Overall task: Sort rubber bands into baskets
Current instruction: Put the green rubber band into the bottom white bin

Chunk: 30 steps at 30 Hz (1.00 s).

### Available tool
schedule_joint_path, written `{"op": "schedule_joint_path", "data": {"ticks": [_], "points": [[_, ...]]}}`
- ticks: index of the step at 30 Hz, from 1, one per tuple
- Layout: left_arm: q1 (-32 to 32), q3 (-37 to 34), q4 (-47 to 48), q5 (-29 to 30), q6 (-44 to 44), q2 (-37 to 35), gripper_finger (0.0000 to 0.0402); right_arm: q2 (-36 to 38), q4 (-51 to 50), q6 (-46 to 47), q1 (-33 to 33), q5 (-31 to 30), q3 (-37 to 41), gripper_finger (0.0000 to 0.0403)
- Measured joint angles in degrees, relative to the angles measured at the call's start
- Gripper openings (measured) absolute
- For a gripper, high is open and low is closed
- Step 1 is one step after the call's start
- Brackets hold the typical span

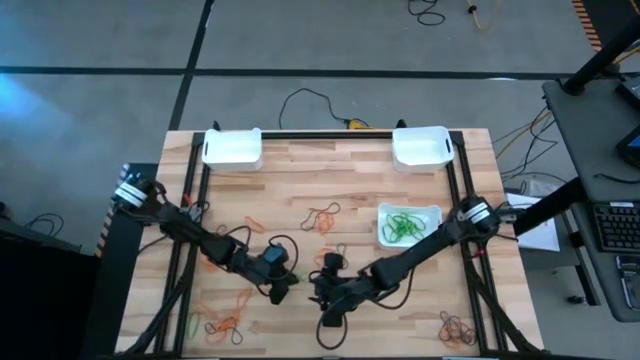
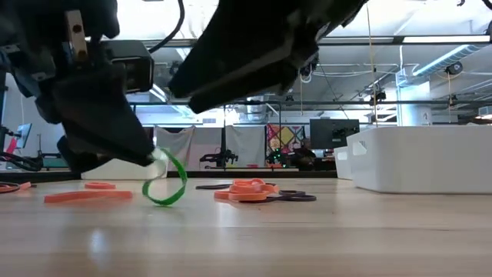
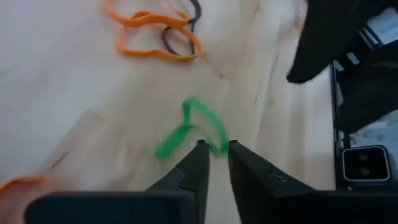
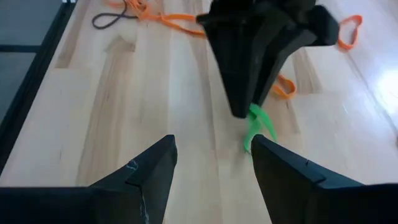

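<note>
The left tool [image 3: 214, 149] pinches one end of a green rubber band [image 3: 196, 130] low over the worktop [image 1: 300, 175] – jaws barely apart. The right tool [image 4: 214, 152] waits open, just beside. Lift only once the pinch is firm, then carry it to the basket [image 1: 430, 212] holding green bands.

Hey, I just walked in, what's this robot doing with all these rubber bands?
It's sorting rubber bands into white baskets. The left gripper has its tips at a green rubber band on the wooden table, nearly closed around it. The right gripper hovers open just beside it. One basket already holds green bands; orange and dark ones lie scattered.
</note>
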<state>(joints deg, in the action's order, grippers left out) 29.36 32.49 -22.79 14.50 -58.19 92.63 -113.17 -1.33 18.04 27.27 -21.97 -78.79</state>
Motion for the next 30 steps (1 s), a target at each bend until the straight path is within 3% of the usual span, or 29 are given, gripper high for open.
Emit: {"op": "schedule_joint_path", "data": {"ticks": [8, 13, 17, 22, 30], "points": [[0.96, 0.08, 8.95, -0.45, 0.61, -4.82, 0.0136, -3.44, 2.54, -2.13, -1.09, -0.52, 0.06, 0.0201], [3.51, 0.40, 17.41, 0.01, 0.27, -10.71, 0.0171, -4.66, 0.81, -2.20, -2.93, -1.12, 0.05, 0.0201], [6.24, 0.27, 23.19, 2.76, -1.14, -15.84, 0.0178, -4.45, 0.13, -2.18, -4.79, 0.09, 0.09, 0.0201], [8.45, 0.00, 26.57, 6.02, -3.24, -19.54, 0.0178, -5.15, -0.07, -2.80, -7.95, 7.42, 0.09, 0.0206], [8.97, -0.11, 27.30, 6.61, -4.33, -19.66, 0.0178, -6.60, 0.58, -5.35, -9.90, 10.26, -0.15, 0.0290]]}}
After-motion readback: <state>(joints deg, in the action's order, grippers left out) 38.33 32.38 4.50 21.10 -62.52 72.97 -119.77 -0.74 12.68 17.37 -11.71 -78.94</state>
